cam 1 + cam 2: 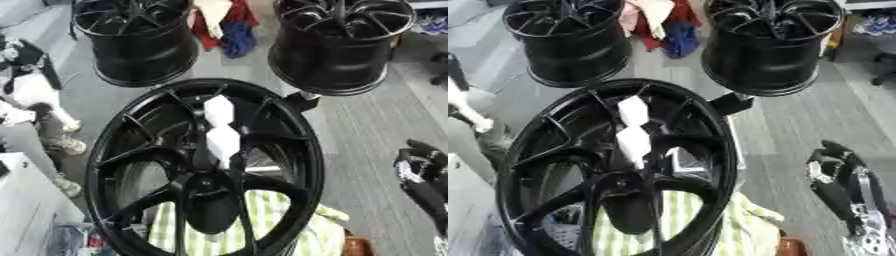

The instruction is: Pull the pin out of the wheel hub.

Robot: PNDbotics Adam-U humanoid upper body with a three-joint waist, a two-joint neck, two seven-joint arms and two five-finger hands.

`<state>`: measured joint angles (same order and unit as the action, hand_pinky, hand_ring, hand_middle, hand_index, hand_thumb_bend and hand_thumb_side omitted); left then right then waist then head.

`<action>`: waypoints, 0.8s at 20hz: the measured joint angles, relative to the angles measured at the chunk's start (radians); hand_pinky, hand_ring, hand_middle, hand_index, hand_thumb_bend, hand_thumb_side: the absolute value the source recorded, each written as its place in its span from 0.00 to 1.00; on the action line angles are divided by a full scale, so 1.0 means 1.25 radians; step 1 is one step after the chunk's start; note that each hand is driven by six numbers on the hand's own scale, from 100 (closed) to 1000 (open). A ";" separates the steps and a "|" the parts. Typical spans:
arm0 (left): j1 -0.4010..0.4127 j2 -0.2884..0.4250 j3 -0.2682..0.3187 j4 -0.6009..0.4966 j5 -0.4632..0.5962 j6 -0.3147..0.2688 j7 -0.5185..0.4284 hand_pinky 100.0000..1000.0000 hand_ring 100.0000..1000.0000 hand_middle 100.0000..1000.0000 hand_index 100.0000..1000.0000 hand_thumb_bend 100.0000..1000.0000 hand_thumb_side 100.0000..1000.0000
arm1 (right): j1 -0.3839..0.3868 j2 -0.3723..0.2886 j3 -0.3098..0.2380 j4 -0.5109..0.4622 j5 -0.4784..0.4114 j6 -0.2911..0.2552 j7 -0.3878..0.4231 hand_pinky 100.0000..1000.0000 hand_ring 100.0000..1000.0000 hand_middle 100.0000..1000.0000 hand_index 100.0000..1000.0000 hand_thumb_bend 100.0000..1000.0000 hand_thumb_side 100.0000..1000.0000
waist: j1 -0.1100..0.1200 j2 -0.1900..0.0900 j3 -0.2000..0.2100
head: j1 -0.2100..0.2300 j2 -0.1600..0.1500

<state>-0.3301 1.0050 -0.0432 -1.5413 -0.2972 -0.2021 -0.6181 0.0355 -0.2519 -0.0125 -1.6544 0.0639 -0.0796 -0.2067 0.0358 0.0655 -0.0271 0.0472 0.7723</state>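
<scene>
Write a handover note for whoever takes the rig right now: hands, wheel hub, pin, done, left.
Right hand: at the right edge, beside the wheel, fingers relaxed, holding nothing.
Left hand: at the left edge.
Wheel hub: big black wheel standing close in front, spokes facing the camera, over a green striped cloth.
Pin: likely the white piece sticking up from the hub along a spoke, a second white piece above it; I cannot tell them apart for certain.
Done: nothing visible; no hand touches the wheel.
Left: reach in, grasp the pin, pull it out.

Stereo head pair—looking down, close—shares wheel hub (pixel 206 170).
</scene>
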 measured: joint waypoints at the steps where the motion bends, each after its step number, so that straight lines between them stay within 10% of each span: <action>1: 0.015 -0.004 0.011 0.037 -0.021 0.004 0.014 0.42 0.28 0.41 0.66 0.00 0.00 | 0.000 0.000 0.000 0.000 0.000 0.000 -0.001 0.69 0.57 0.64 0.79 0.00 0.24 | -0.001 0.000 0.001 | -0.001 0.000; 5: 0.050 -0.031 0.044 0.181 -0.104 0.018 0.071 0.65 0.55 0.66 0.81 0.10 0.05 | 0.001 0.000 0.000 0.000 0.000 0.001 -0.002 0.69 0.57 0.64 0.79 0.00 0.24 | -0.006 0.001 0.002 | -0.002 0.000; 8: 0.070 -0.059 0.065 0.270 -0.149 0.026 0.111 0.79 0.74 0.84 0.91 0.43 0.29 | 0.001 0.000 -0.003 0.000 0.000 0.002 -0.003 0.69 0.57 0.64 0.79 0.00 0.24 | -0.011 0.002 0.002 | -0.003 0.000; 12: 0.087 -0.085 0.091 0.330 -0.164 0.030 0.179 0.83 0.78 0.90 0.93 0.57 0.41 | 0.001 0.000 -0.005 0.000 0.000 0.001 -0.004 0.69 0.57 0.64 0.79 0.00 0.24 | -0.011 0.002 0.006 | -0.005 0.000; 16: 0.100 -0.104 0.114 0.341 -0.141 0.029 0.260 0.75 0.70 0.81 0.89 0.46 0.37 | 0.001 0.001 -0.005 0.000 0.000 0.001 -0.004 0.69 0.57 0.64 0.79 0.00 0.24 | -0.012 0.002 0.008 | -0.006 0.000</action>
<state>-0.2053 0.8750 0.0996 -1.1153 -0.4740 -0.1657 -0.2933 0.0371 -0.2513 -0.0184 -1.6547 0.0639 -0.0783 -0.2122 0.0203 0.0678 -0.0172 0.0392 0.7724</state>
